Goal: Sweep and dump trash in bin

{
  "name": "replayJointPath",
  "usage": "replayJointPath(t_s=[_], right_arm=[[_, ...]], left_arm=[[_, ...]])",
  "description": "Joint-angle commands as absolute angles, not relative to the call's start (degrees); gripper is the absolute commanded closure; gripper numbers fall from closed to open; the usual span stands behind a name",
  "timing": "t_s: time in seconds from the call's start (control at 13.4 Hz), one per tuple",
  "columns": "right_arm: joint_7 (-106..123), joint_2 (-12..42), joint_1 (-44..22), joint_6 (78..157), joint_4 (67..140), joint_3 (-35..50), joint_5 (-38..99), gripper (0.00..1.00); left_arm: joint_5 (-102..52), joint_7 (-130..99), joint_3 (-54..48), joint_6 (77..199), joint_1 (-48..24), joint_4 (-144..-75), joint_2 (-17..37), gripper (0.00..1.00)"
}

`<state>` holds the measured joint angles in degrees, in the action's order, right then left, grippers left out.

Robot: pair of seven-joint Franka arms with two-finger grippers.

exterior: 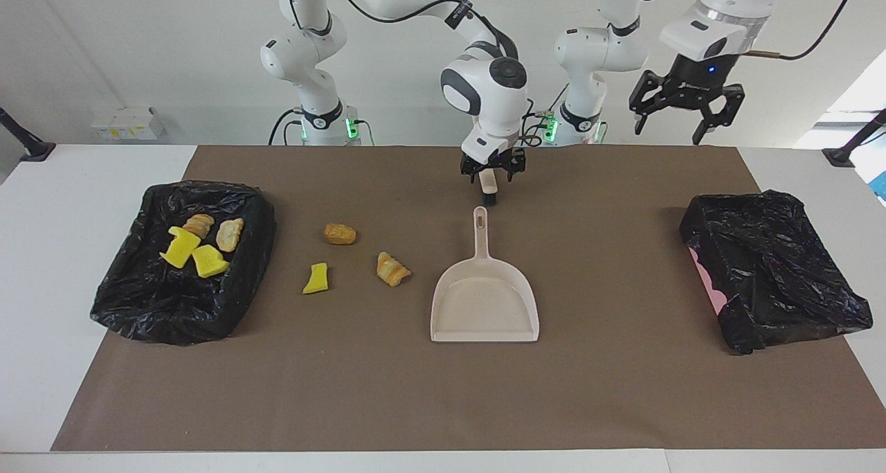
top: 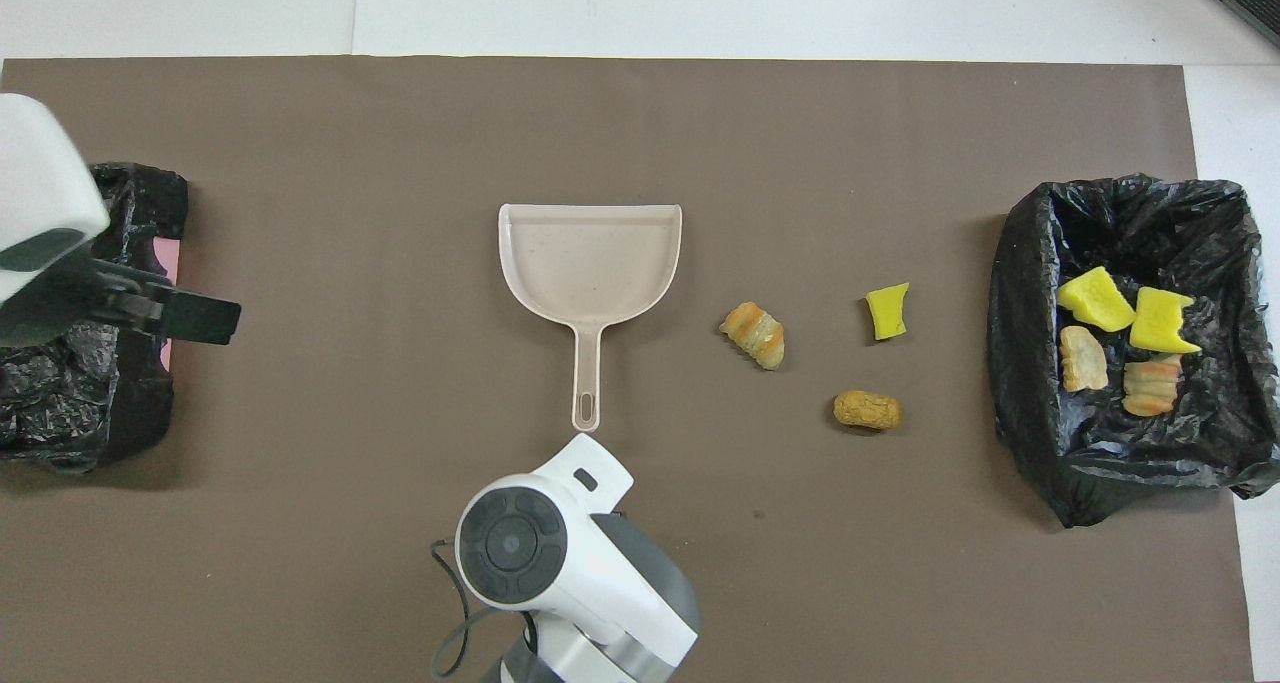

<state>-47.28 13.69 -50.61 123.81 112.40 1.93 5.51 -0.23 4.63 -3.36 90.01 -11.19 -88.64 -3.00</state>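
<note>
Seven pieces of trash are in view: four lie in the lined bin (exterior: 181,260) at the right arm's end, and three lie on the brown mat (exterior: 415,390) between that bin and the dustpan (exterior: 484,300). The three are a yellow chunk (exterior: 316,279), a brown lump (exterior: 340,234) and a striped piece (exterior: 392,269). The dustpan lies flat, released, handle toward the robots. The right gripper (exterior: 493,175) hangs above the mat just off the handle tip; a pale, dark-tipped object, possibly a brush (exterior: 489,185), shows between its spread fingers. The left gripper (exterior: 685,116) hangs open, high over the second bin (exterior: 775,272).
</note>
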Motion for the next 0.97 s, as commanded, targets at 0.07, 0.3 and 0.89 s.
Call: replayJointPath(t_s=[0.07,0.3,0.89], right_arm=[[-48.6,4.9,-54.8,128.6,125.5,1.9,6.7,0.0],[-49.6,1.4,-57.3,128.7,130.5,2.0,6.9,0.0],[-49.7,-0.3,-61.6,132.2,134.6,2.1,16.7,0.3]], left_arm=[[-0.4,-4.8,-2.5,97.7,-19.1,-91.3,1.7,0.0],[-0.4,-10.7,-2.5,104.2,-24.9,-96.7,3.2,0.0],[2.3,-27.8,-2.5,124.1,-34.9,-107.1,13.4,0.0]])
